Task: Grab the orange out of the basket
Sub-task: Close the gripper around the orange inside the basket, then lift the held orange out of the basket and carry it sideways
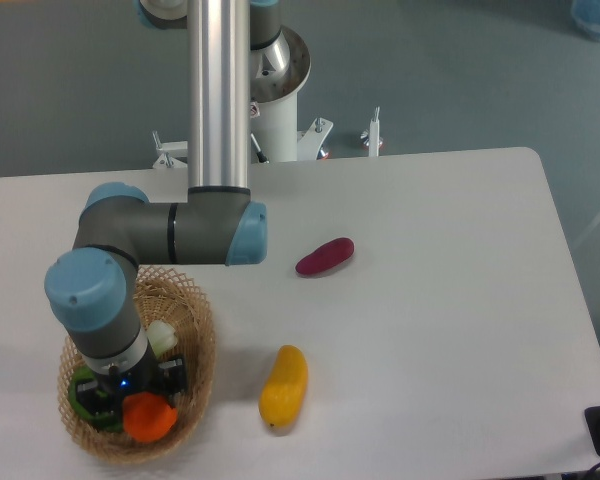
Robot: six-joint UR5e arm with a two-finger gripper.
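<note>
The orange (pixel 149 419) shows at the front of the wicker basket (pixel 202 342), at the table's front left. My gripper (pixel 138 400) points straight down into the basket, just above the orange, and its jaws look shut on the fruit. The wrist hides most of the fingers, so the contact itself is hard to see. The orange shows inside the basket's front rim in this view.
Inside the basket are a green fruit (pixel 79 391) and a pale whitish item (pixel 162 337). A long yellow-orange fruit (pixel 283 386) lies right of the basket, and a dark red one (pixel 324 256) sits farther back. The robot base (pixel 277 85) stands behind the table.
</note>
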